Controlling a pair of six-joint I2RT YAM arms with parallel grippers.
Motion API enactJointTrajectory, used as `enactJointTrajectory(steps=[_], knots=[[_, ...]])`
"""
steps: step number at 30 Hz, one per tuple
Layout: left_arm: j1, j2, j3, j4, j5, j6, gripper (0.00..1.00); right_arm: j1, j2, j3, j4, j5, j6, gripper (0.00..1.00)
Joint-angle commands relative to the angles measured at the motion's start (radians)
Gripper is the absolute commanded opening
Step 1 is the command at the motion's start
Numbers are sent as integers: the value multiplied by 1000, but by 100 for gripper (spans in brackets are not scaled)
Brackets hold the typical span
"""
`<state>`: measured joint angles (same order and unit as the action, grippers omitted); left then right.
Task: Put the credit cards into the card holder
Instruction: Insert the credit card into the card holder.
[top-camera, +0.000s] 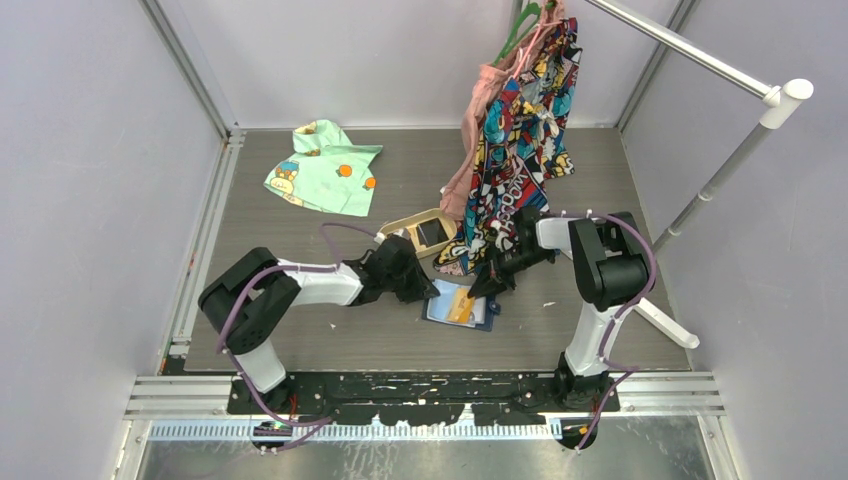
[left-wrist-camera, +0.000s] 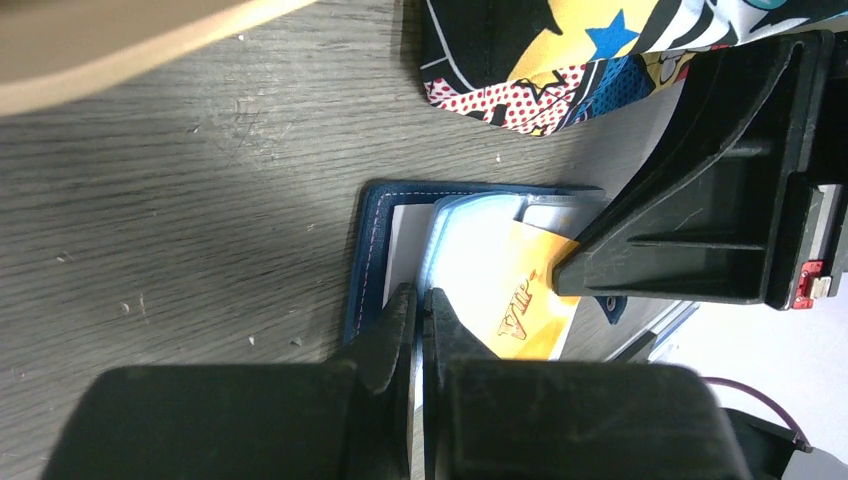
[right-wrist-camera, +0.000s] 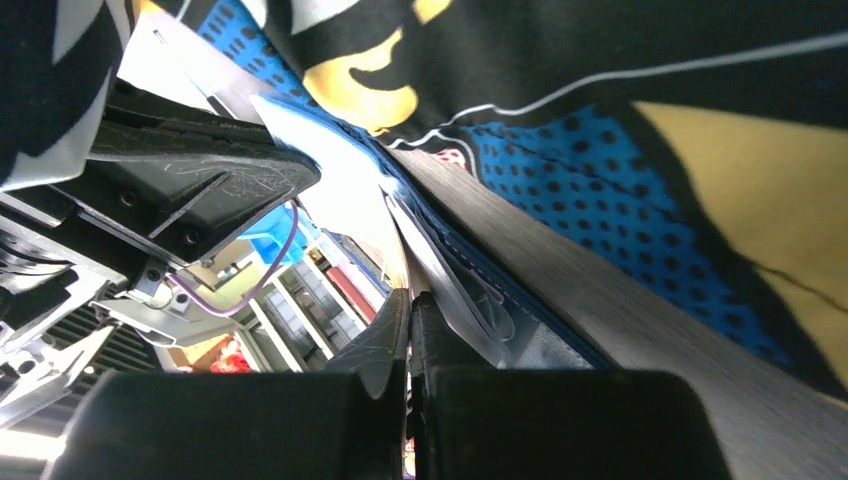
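The navy card holder (top-camera: 440, 312) lies open on the table between my two grippers. An orange-yellow credit card (top-camera: 461, 305) rests on its pale glossy pockets. In the left wrist view my left gripper (left-wrist-camera: 421, 300) is shut on the pale pocket edge of the card holder (left-wrist-camera: 365, 260), beside the orange card (left-wrist-camera: 520, 295). My right gripper (top-camera: 483, 288) is shut, its tip pinching the far corner of that card. Its own view shows the right gripper (right-wrist-camera: 409, 298) shut, close against the card holder's pale pockets (right-wrist-camera: 450, 290). A dark credit card (top-camera: 431, 233) lies in the tan tray (top-camera: 405, 223).
Comic-print clothing (top-camera: 515, 130) hangs from a hanger on a metal rail (top-camera: 700, 60) and drapes down to the table just behind the right gripper. A pale green garment (top-camera: 325, 165) lies at the back left. The rail's white foot (top-camera: 665, 325) sits at the right.
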<state>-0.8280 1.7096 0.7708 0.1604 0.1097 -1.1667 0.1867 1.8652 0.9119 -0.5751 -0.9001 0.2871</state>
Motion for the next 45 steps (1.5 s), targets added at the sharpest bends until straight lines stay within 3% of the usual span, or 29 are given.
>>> enactJointTrajectory(steps=[1,22,30,38,42,45], knots=[[7,18,28,-17,11,25,0,-20,24,22,42,58,-29,1],[15,51,52,-28,60,31,2,10,102,60,53,-22,-68,1],[15,45,70,-66,62,43,9,31,110,67,61,-21,-57,2],[1,-69,160,-296,-58,144,34,35,118,77,58,-4,-54,4],[-25,-117,232,-401,-92,233,35,36,120,79,53,0,-54,5],[-62,-102,288,-410,-58,263,29,36,122,80,51,3,-56,6]])
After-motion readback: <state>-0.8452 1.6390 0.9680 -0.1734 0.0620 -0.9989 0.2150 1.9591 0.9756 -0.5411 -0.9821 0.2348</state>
